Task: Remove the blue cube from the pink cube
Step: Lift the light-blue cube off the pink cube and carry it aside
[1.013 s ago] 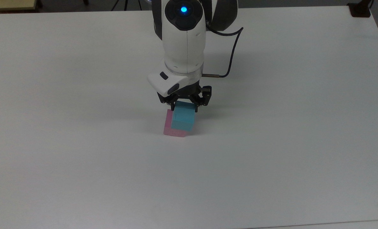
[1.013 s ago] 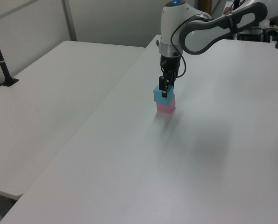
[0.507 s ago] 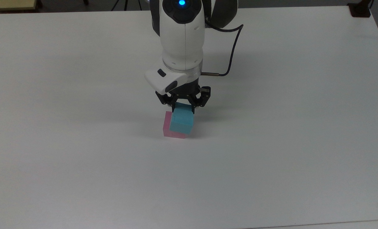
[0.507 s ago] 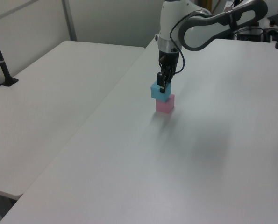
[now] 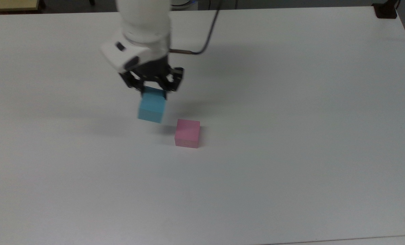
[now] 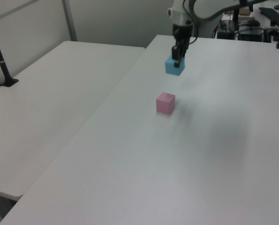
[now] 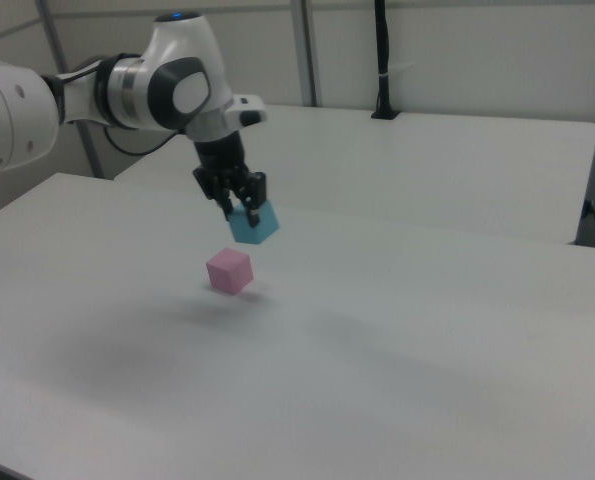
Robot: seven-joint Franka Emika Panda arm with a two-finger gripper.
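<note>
I worked in what looked like a lab: my arm [image 7: 127, 90] stood at a bare white surface [image 5: 291, 136], a second one [image 6: 50, 93] adjoined, with plain partition walls [image 7: 477, 50] and cabled equipment [image 6: 252, 33] behind.

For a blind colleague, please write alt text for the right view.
The robot's hand holds the blue cube in the air, tilted, just above and clear of the pink cube. The pink cube sits alone on the white table, with the white arm reaching in from the right view's left.
</note>
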